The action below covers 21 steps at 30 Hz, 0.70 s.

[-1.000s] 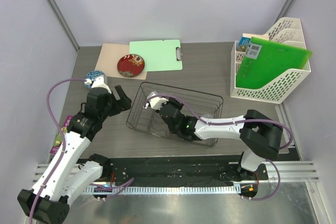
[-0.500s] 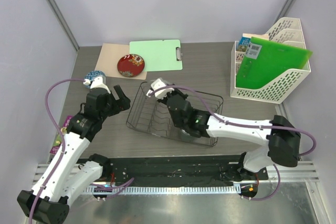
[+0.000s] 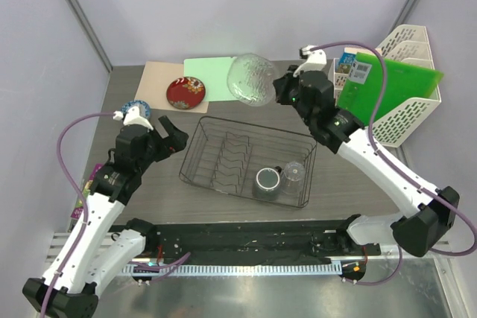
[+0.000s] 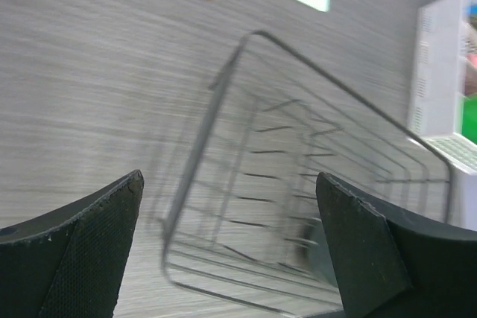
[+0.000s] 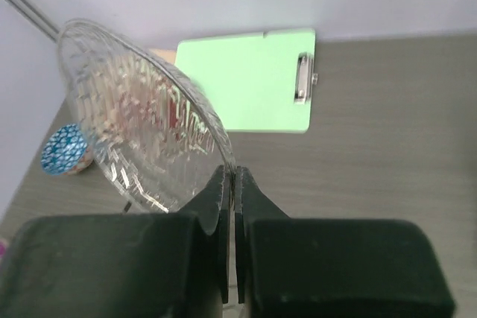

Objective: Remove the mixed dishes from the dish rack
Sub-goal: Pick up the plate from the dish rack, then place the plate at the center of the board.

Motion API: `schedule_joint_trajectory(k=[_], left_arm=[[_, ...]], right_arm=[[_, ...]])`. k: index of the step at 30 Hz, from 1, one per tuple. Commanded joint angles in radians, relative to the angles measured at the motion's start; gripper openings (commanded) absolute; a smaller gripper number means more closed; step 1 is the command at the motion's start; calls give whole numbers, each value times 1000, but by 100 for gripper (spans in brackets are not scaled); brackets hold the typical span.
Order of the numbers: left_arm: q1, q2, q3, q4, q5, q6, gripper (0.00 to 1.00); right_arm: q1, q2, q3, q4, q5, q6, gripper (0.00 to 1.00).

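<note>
My right gripper (image 3: pixel 277 91) (image 5: pixel 233 178) is shut on the rim of the large clear glass bowl (image 3: pixel 250 80) (image 5: pixel 138 126) and holds it high above the table's back. The dark wire dish rack (image 3: pixel 248 159) (image 4: pixel 313 184) sits mid-table with a grey mug (image 3: pixel 267 182) and a clear glass cup (image 3: pixel 294 176) in its near right corner. The red floral plate (image 3: pixel 185 92) lies on a tan mat. The blue patterned bowl (image 3: pixel 135 109) (image 5: pixel 65 149) sits at the left. My left gripper (image 3: pixel 170 138) (image 4: pixel 231 258) is open and empty, left of the rack.
A green clipboard (image 3: pixel 222 78) (image 5: pixel 257 78) lies at the back beside the tan mat (image 3: pixel 158 83). A white mesh file holder (image 3: pixel 384 87) with a green folder stands at the right. Small coloured items (image 3: pixel 83 195) lie at the table's left edge.
My right arm has lifted the glass bowl out of the rack and swung it up toward the back. The mug and cup now show in the rack. The left arm barely moved.
</note>
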<state>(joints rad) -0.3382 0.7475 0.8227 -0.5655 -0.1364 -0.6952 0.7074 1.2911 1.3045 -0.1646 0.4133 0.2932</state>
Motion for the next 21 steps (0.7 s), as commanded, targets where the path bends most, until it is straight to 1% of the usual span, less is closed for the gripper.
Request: schedule_joint_trajectory(k=[1, 2, 5, 8, 14, 19, 21], left_arm=[[-1, 7, 58, 177, 191, -40, 98], [-1, 12, 56, 203, 225, -43, 98], [-1, 41, 52, 291, 328, -59, 100], [-1, 72, 43, 358, 357, -67, 100], [-1, 113, 33, 383, 374, -43, 99], [-1, 108, 6, 441, 391, -46, 99], [-1, 115, 4, 450, 399, -41, 95]], right_arm=[[-124, -4, -65, -66, -401, 354, 1], [-129, -1, -82, -59, -472, 368, 1], [-137, 14, -94, -23, -571, 415, 1], [-137, 34, -93, -16, -632, 448, 1], [-137, 63, -94, -32, -697, 483, 1], [-135, 71, -106, -29, -740, 491, 1], [-137, 73, -106, -35, -746, 489, 1]])
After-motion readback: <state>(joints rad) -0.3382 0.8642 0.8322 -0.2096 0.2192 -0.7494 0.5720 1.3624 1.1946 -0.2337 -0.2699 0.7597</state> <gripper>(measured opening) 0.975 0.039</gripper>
